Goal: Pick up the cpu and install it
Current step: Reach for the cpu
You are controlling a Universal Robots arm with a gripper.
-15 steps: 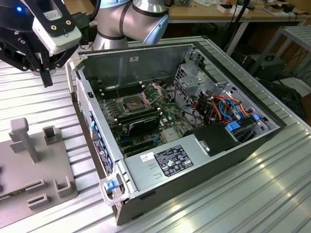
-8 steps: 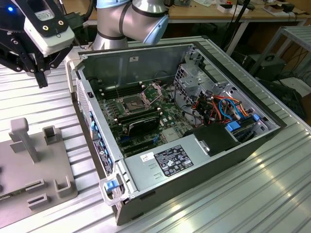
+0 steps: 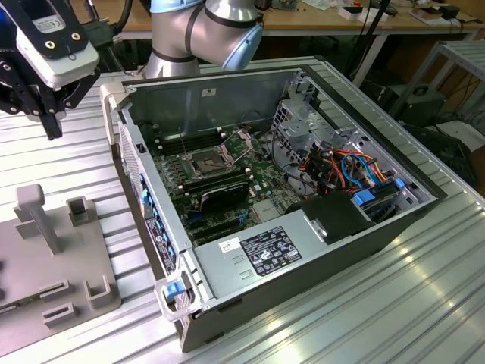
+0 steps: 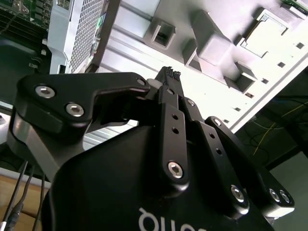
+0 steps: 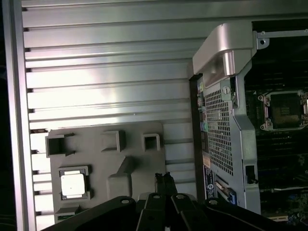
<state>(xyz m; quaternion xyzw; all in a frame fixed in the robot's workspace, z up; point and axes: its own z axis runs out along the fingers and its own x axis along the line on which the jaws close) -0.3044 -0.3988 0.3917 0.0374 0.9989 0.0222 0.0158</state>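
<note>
Ribbed aluminium bench (image 3: 424, 288). Grey fixture (image 5: 96, 161) beside open computer case (image 3: 220, 87). Cpu (image 5: 73, 185): flat in square fixture pocket, apart from jaws. Jaws: closed, empty, above fixture. Handling, judged: light, stiff, thin, fragile; take by opposite edges.

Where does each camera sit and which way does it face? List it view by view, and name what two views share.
Exterior view: off the arm, raised, looking down on the open computer case and grey fixture; the arm and gripper show.
First wrist view: at the wrist, looking down past the gripper at the fixture, where the cpu lies in a pocket.
Second wrist view: at the wrist, close behind the shut gripper, facing the fixture.
Shared: both wrist views show gripper, fixture and case.
</note>
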